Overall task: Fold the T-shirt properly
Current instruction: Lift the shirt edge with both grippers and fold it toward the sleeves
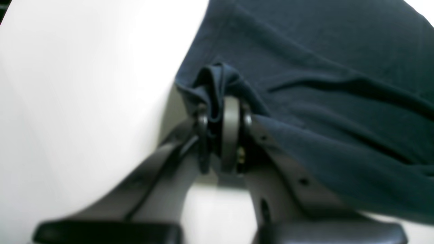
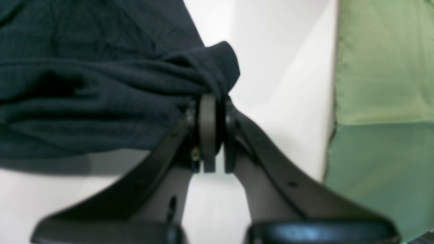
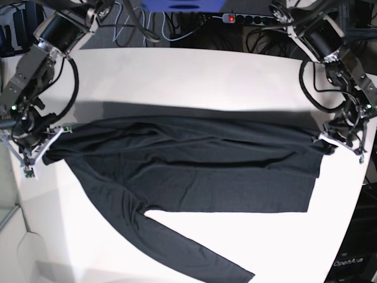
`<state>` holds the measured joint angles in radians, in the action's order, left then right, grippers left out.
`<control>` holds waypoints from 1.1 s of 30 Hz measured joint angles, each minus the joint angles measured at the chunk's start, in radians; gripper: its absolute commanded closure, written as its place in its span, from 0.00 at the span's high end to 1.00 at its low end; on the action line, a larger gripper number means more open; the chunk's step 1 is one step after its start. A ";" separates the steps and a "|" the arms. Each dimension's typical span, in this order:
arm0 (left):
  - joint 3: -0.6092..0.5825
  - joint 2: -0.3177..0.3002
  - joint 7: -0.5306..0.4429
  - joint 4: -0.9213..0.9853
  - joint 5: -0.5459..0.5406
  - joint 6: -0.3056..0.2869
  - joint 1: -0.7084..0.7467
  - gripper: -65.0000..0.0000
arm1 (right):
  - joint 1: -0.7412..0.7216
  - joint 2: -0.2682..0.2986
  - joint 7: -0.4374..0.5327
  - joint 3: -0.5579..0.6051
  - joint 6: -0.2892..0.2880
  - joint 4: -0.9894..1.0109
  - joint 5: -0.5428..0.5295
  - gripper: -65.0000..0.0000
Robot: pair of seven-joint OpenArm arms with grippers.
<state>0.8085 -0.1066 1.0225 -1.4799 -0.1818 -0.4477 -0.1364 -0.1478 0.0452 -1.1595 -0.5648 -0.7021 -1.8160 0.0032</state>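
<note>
The black long-sleeved T-shirt lies stretched across the white table, one sleeve trailing toward the front edge. My left gripper is shut on a bunched corner of the T-shirt; in the base view it is at the right end. My right gripper is shut on the other bunched corner of the T-shirt; in the base view it is at the left end. Both held ends are lifted a little, with a fold sagging between them.
A power strip and cables lie behind the table's far edge. A green surface runs beside the table in the right wrist view. Both arms reach in from the far corners.
</note>
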 measured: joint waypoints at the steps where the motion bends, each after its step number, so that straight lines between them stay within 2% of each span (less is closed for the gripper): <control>1: 0.000 0.002 0.000 0.000 0.019 0.020 -0.001 0.00 | -0.012 0.002 -0.003 0.000 0.000 0.027 0.000 0.00; 3: 0.001 0.002 0.006 0.000 0.048 0.034 -0.013 0.00 | -0.024 0.014 0.005 0.002 0.000 0.066 -0.006 0.00; 11: 0.004 0.002 0.010 0.000 0.055 0.034 -0.033 0.00 | -0.047 0.045 0.003 -0.005 0.000 0.096 -0.003 0.00; 19: 0.006 -0.029 0.002 0.134 0.051 0.034 -0.065 0.00 | -0.060 0.080 0.004 -0.002 0.000 0.098 -0.010 0.00; 28: -0.002 -0.043 0.010 0.143 0.051 0.034 -0.111 0.00 | -0.089 0.083 0.009 0.001 0.000 0.143 -0.008 0.00; 33: -0.004 -0.052 0.010 0.146 0.043 0.033 -0.116 0.00 | -0.087 0.106 0.008 0.000 0.000 0.166 -0.010 0.00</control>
<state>0.8047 -0.1585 1.0325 -1.3342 -0.1387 -0.4149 -0.2520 -0.2344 0.1516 -1.1519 -0.5644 -0.7025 -1.6505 -0.0071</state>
